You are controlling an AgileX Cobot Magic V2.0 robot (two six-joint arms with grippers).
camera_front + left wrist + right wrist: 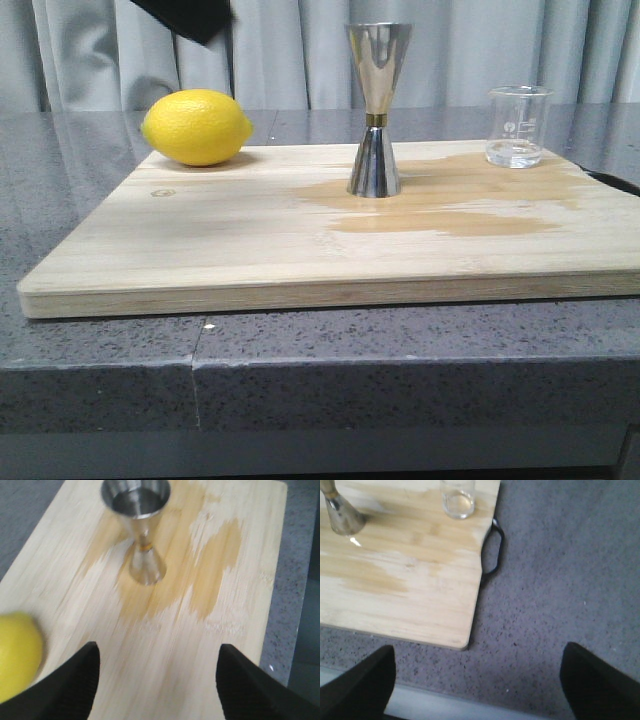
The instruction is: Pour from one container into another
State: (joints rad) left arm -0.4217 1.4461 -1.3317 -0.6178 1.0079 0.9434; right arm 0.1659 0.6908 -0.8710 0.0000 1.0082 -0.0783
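Right, your glass beaker (519,126) stands upright at the far right corner of the wooden cutting board (200,240), a shallow pool of clear liquid in its base, and well apart from it the steel jigger (377,110) stands on its lower cone near the board's middle. Both claws are open and holding nothing: the left claw (157,682) hovers over the board with the jigger ahead of it and the lemon (196,127) just off to one side, while the right claw (477,682) hangs over the grey worktop (400,340) off the board's right edge, beaker ahead. Watch the board itself, because a broad wet stain (450,200) spreads around the jigger's foot and toward the beaker, so either piece could slide when nudged. That jigger is tall on a narrow base; brush it with a finger or the beaker's lip and it will likely topple. Its top cup is small, so a hasty tilt would send liquid down the outside. Wet glass may slip in your grip. From the left wrist view the cup seems to hold something already, though blur keeps me from being sure; overflow is possible.
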